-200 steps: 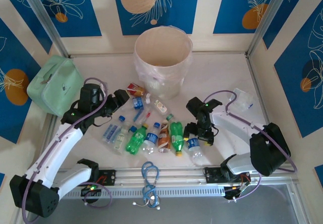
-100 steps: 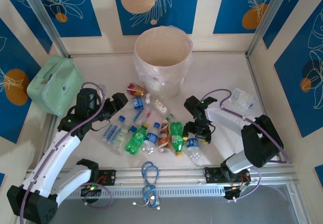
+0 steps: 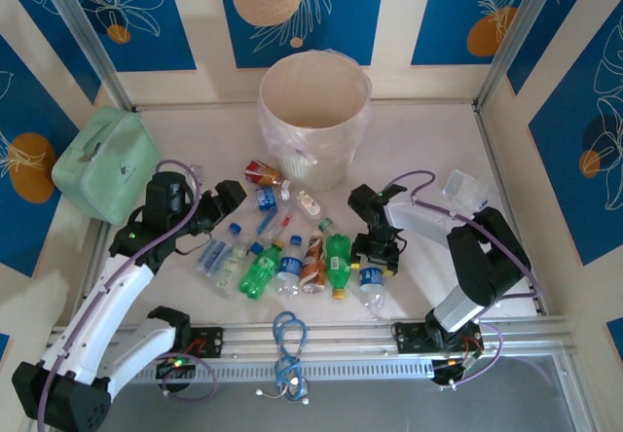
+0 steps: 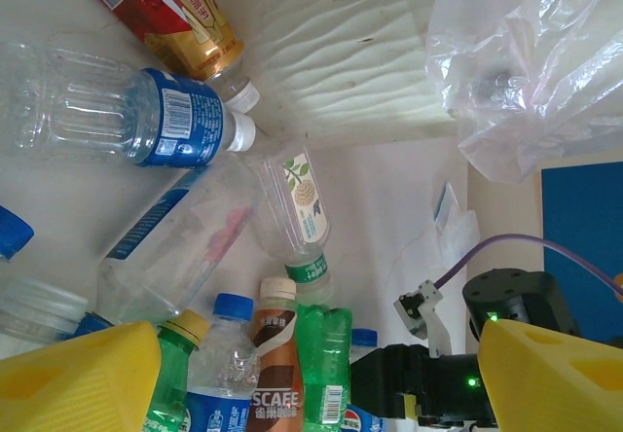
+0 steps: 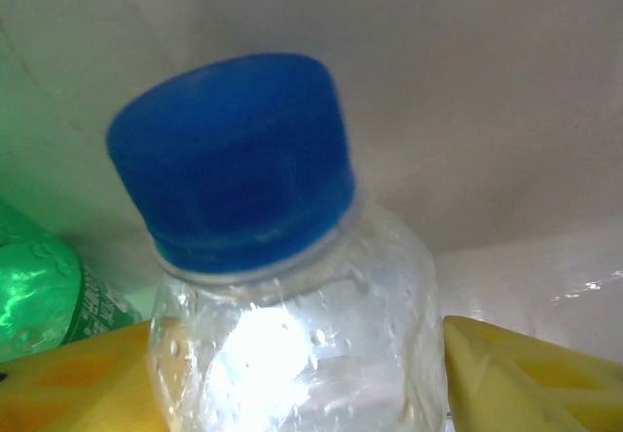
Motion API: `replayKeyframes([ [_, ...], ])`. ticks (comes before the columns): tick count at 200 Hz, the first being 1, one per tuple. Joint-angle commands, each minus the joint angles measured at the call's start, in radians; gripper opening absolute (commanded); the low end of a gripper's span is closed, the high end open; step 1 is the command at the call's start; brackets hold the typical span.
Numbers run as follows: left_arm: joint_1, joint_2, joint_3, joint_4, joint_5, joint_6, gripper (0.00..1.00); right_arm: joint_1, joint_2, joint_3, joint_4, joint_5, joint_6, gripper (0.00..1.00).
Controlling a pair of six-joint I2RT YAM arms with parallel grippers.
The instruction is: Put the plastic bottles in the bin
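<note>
Right gripper (image 5: 297,374): it has come down over the nearest bottle and its jaws have narrowed in the last second. The yellow fingers (image 5: 521,378) now flank the bottle's shoulder on both sides; whether they already pinch it I cannot tell.
Clear bottle (image 5: 292,296): lies toward the near edge of the table (image 3: 428,140), at the right end of the row. It has a crinkled see-through body and a blue cap (image 5: 234,150), with a green bottle (image 5: 39,286) just beside it.
Meaning: by my reading the grasp is closing — the lift and the carry to the bin are still to do.
Left gripper (image 4: 311,378): has shifted only a little and hangs over the left of the pile, jaws spread wide, holding nothing.
Bottle pile (image 3: 287,247): mid-table, the bottles on their sides — clear-and-blue, green, brown-labelled, and a red-labelled one nearest the bin.
Bin (image 3: 336,160): upright at the middle of the far edge, with its liner (image 4: 526,62) draped over the rim, well apart from the clear bottle.
</note>
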Motion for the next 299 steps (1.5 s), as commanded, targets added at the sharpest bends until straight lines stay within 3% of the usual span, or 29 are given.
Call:
replayKeyframes([
  [1,0.013,0.0,-0.013,-0.012,0.023,0.008,0.85,0.007,0.024,0.01,0.001,0.015,0.017,0.63],
  [53,0.013,0.002,-0.024,-0.005,0.02,0.006,0.85,0.006,-0.045,0.054,-0.051,0.063,0.019,0.54],
  [96,0.012,0.005,-0.006,0.009,0.032,0.009,0.85,-0.002,-0.195,0.145,-0.132,0.105,0.025,0.54],
  [119,0.001,-0.001,-0.004,0.134,0.108,-0.009,0.87,-0.002,-0.312,0.21,-0.113,0.073,0.032,0.53],
  [157,-0.154,0.042,0.033,0.383,0.178,-0.012,0.88,-0.02,-0.48,0.279,0.084,-0.052,0.115,0.54],
  [211,-0.392,0.159,0.156,0.445,0.169,0.155,0.99,-0.031,-0.471,0.44,0.275,-0.17,0.215,0.54],
  [264,-0.463,0.248,0.246,0.43,0.169,0.245,1.0,-0.019,-0.431,0.505,0.359,-0.234,0.274,0.54],
  [299,-0.513,0.295,0.298,0.392,0.172,0.303,0.94,-0.014,-0.417,0.508,0.384,-0.248,0.29,0.54],
])
